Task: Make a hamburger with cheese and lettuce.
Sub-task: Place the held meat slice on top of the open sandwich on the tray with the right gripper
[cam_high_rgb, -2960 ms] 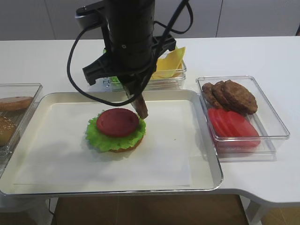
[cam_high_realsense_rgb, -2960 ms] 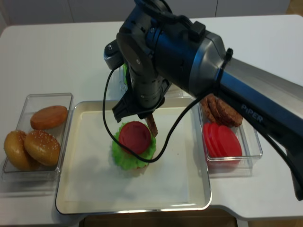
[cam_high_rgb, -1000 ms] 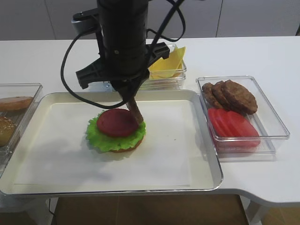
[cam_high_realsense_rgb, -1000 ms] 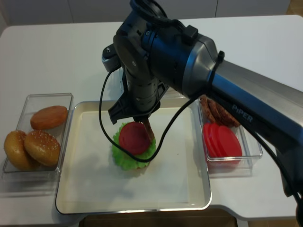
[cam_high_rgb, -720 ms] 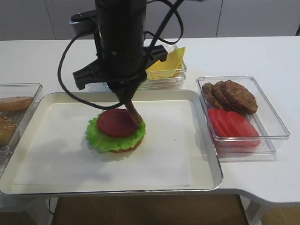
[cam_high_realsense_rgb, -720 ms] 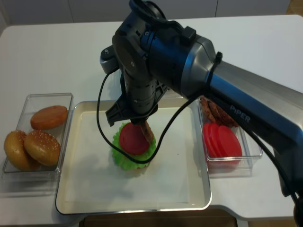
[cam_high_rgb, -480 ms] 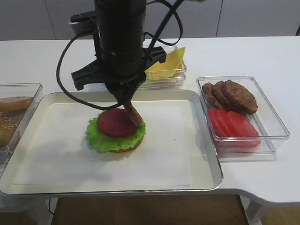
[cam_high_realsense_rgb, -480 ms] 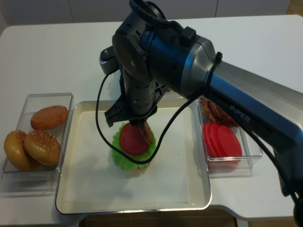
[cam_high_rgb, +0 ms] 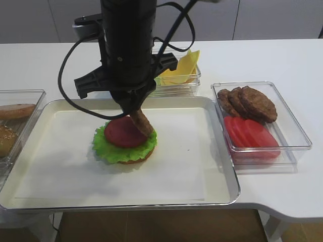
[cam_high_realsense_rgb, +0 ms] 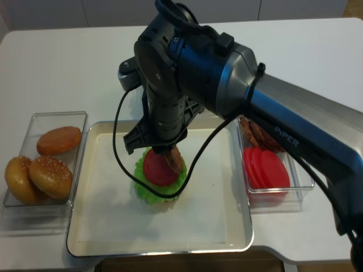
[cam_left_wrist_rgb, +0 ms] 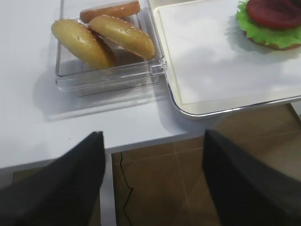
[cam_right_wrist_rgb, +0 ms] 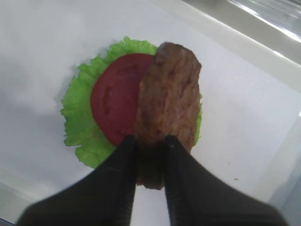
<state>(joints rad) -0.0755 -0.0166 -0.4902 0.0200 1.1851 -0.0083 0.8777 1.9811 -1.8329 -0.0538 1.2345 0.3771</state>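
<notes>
The hamburger [cam_high_rgb: 123,143] lies on the tray as a bun half, frilly green lettuce [cam_high_rgb: 116,153] and a red tomato slice [cam_high_rgb: 122,133]. My right gripper [cam_right_wrist_rgb: 149,141] is shut on a brown patty [cam_right_wrist_rgb: 169,106] and holds it edge-down and tilted over the tomato's right side [cam_high_realsense_rgb: 173,160]. The cheese [cam_high_rgb: 182,65] is yellow slices in a clear box behind the tray. My left gripper [cam_left_wrist_rgb: 153,141] is open and empty, out past the table's front edge, with the hamburger [cam_left_wrist_rgb: 273,21] at the top right of its view.
A silver tray [cam_high_rgb: 219,174] lined with white paper holds the hamburger. A clear box of buns [cam_high_realsense_rgb: 45,164] stands left of it. A clear box [cam_high_rgb: 290,143] with brown patties and tomato slices stands to its right. The right arm's black body [cam_high_realsense_rgb: 187,73] hangs over the tray's back.
My right gripper has moved left with the patty. The patty's lower edge has gone from beside the tomato's right rim to over the tomato, more tilted.
</notes>
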